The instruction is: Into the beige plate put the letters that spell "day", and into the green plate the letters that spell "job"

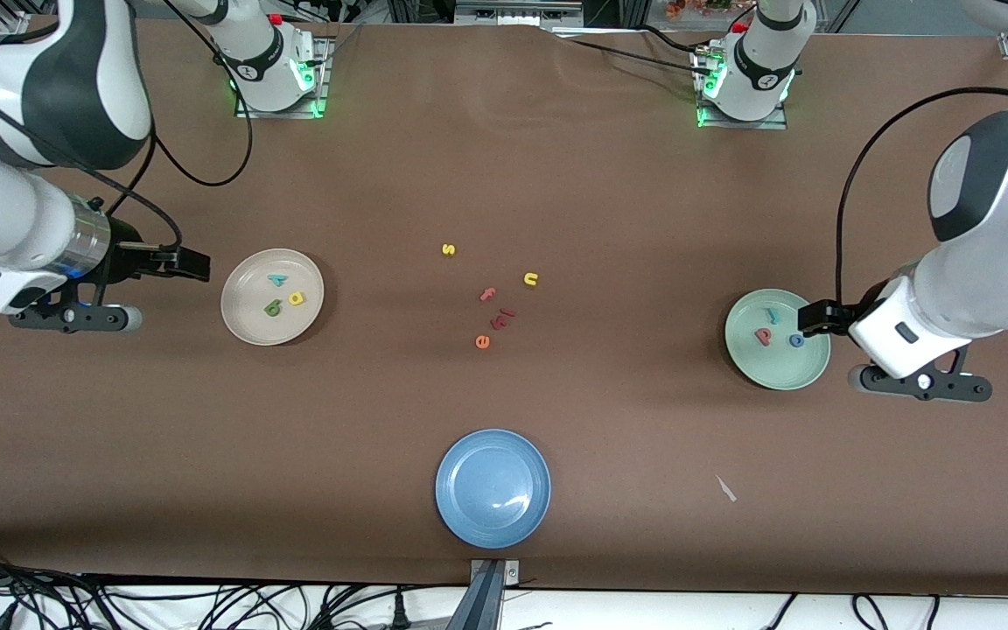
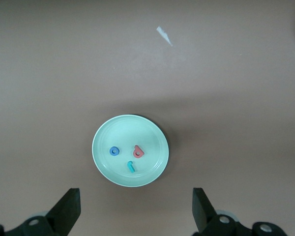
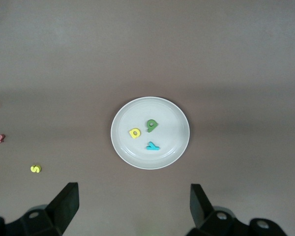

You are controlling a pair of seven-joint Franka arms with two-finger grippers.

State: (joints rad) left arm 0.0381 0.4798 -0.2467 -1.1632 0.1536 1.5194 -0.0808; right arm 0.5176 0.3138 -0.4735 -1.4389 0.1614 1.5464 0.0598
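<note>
Your open brown table cloth [image 1: 609,201] is bare between the two round plates except for a mid-table cluster: yellow foam s [image 1: 448,249], yellow n [image 1: 530,279], pink f [image 1: 487,295], a dark red letter [image 1: 502,318], orange e [image 1: 482,342]. Round blue plate [image 1: 493,487] sits nearer the front camera. A small white scrap [image 1: 725,489] lies toward the left arm's end.

beige plate [image 1: 246,319]: toward the right arm's end, holding the "day" letters [image 1: 283,296];
green plate [image 1: 784,372]: toward the left arm's end, holding the "job" letters [image 1: 775,330];
loose letters [image 1: 493,296]: between both plates;
third plate [image 1: 493,487]: nearest the front camera
</note>
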